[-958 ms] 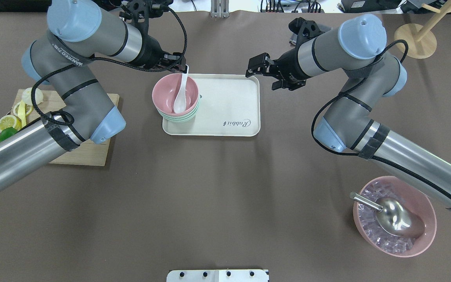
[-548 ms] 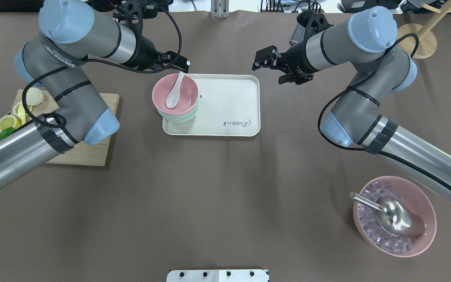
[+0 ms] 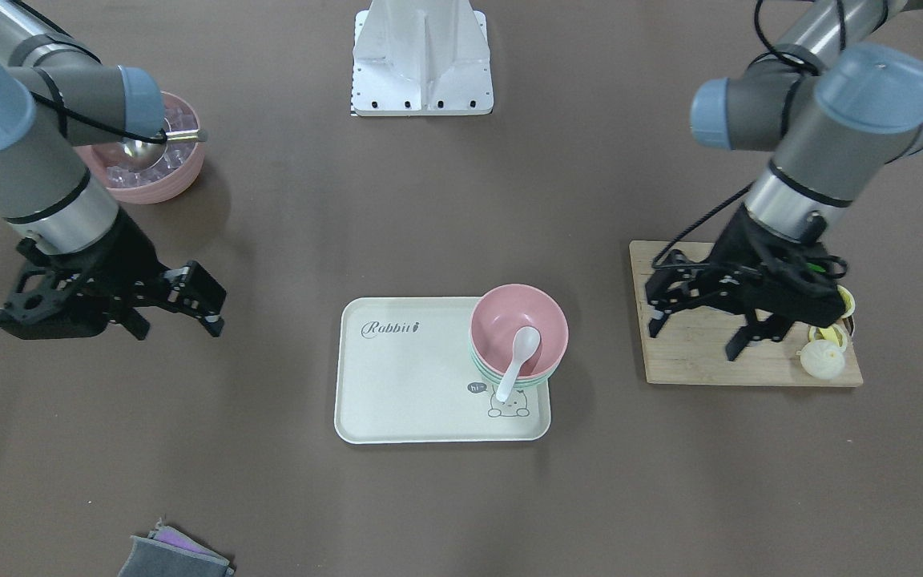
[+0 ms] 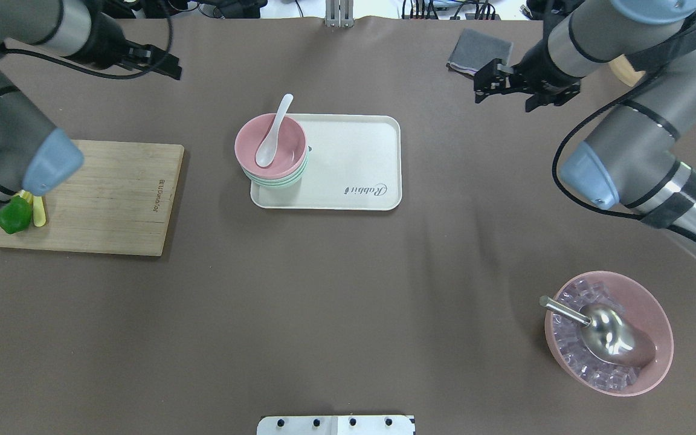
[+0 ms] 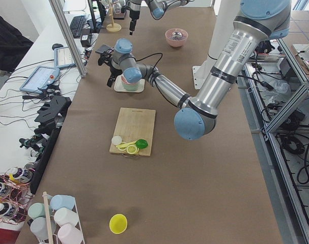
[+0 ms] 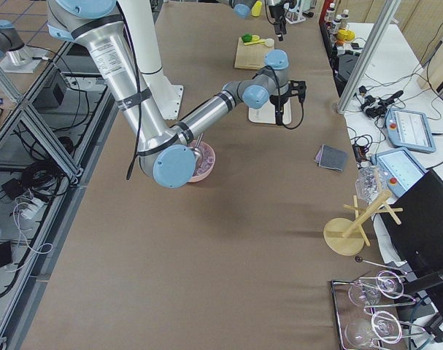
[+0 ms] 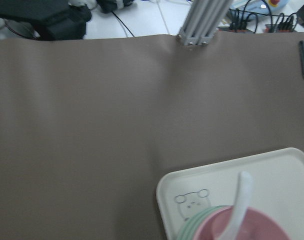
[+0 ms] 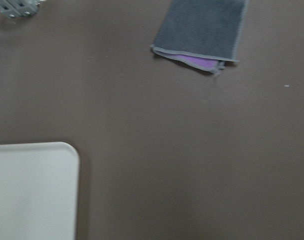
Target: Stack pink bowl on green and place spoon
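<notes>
The pink bowl (image 4: pixel 289 148) sits stacked on the green bowls (image 4: pixel 275 183) at the left end of the cream tray (image 4: pixel 354 157). The white spoon (image 4: pixel 269 140) rests in the pink bowl, its handle over the far rim. The stack also shows in the front view: the pink bowl (image 3: pixel 505 316), the spoon (image 3: pixel 517 353) and the tray (image 3: pixel 397 385). In the left wrist view the spoon (image 7: pixel 239 205) stands in the pink bowl (image 7: pixel 264 230). My left gripper (image 4: pixel 173 67) is open and empty, far left of the tray. My right gripper (image 4: pixel 503 101) is open and empty, right of the tray.
A wooden cutting board (image 4: pixel 112 193) with a lime (image 4: pixel 14 214) lies at the left. A pink bowl of ice (image 4: pixel 656 338) with a metal scoop (image 4: pixel 608 335) sits at the near right. A grey cloth (image 4: pixel 478 51) lies at the far right.
My left gripper let go of the spoon, which now lies in the pink bowl. Both arms then drew back and outward, away from the tray.
</notes>
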